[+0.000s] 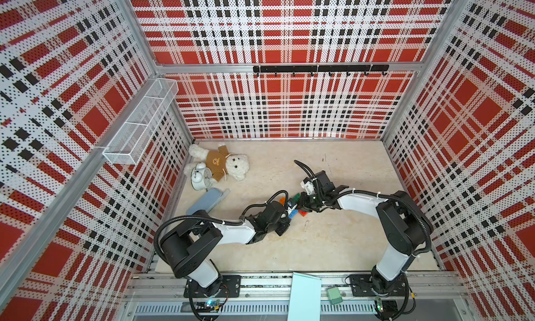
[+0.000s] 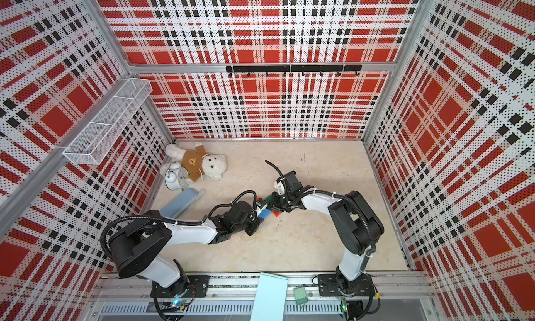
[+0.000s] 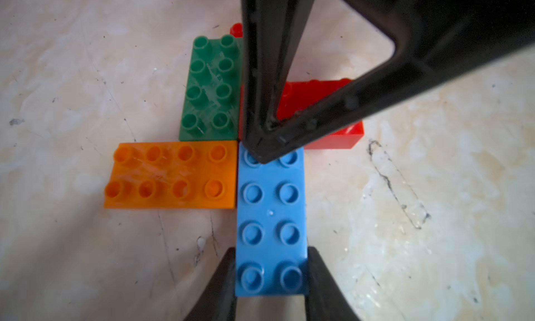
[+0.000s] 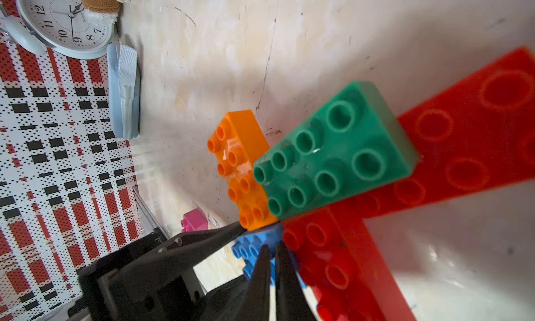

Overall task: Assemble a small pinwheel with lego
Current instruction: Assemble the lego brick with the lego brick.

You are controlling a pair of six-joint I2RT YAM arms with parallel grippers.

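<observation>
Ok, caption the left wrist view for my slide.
Left end effector clamps the blue brick beside orange brick, green brick and red brick; shut right end effector over the centre.

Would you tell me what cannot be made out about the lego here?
Left wrist view: the right gripper covers where the bricks meet.
Right wrist view: its fingers hide most of the blue brick; the frame edge cuts off a red brick.
Both top views: the arms cover most bricks.
</observation>
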